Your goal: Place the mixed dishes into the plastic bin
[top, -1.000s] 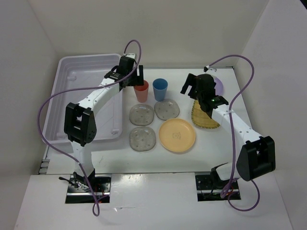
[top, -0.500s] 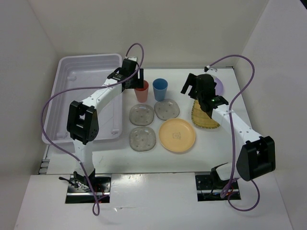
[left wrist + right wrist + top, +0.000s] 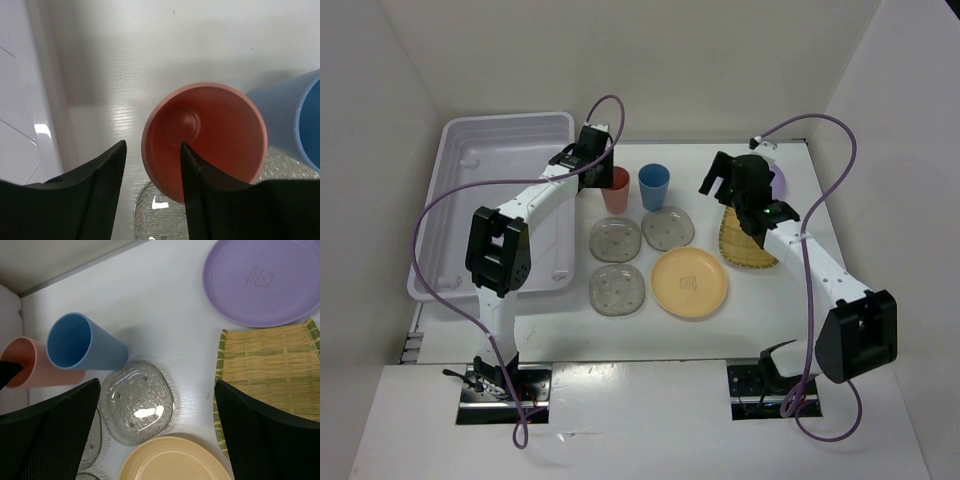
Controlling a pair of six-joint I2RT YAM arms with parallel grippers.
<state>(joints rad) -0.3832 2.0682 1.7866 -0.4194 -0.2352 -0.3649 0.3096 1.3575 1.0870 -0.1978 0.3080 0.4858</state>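
- plastic bin (image 3: 470, 135): large translucent whitish tub on the left side of the worktop (image 3: 770, 320); every dish listed below stands outside it, to its right
- salmon cup (image 3: 210, 140): upright on the worktop, mouth up, just right of the bin's far right corner
- left fingers (image 3: 100, 200): apart and straddling the salmon cup's left wall, with one tip inside the mouth and the other outside; a sliver of gap shows on either side of the rim, so they are not clamped on it
- blue cup (image 3: 654, 186): upright, just beside the salmon cup on its right
- left saucer (image 3: 616, 239): clear, speckled, rounded-square; flat, nearer than the salmon cup
- right saucer (image 3: 667, 228): same kind, just beside the left saucer, nearer than the blue cup
- near saucer (image 3: 617, 289): same kind, closest to the arm bases
- orange-yellow plate (image 3: 689, 282): round, flat, just right of the near saucer
- woven plate (image 3: 270, 370): yellow, right of the round plate, partly under the right arm in the top view
- lavender plate (image 3: 265, 280): far right, at the woven plate's far edge
- right fingers (image 3: 55, 435): spread wide, holding nothing, hovering above the worktop between the right saucer and the woven plate
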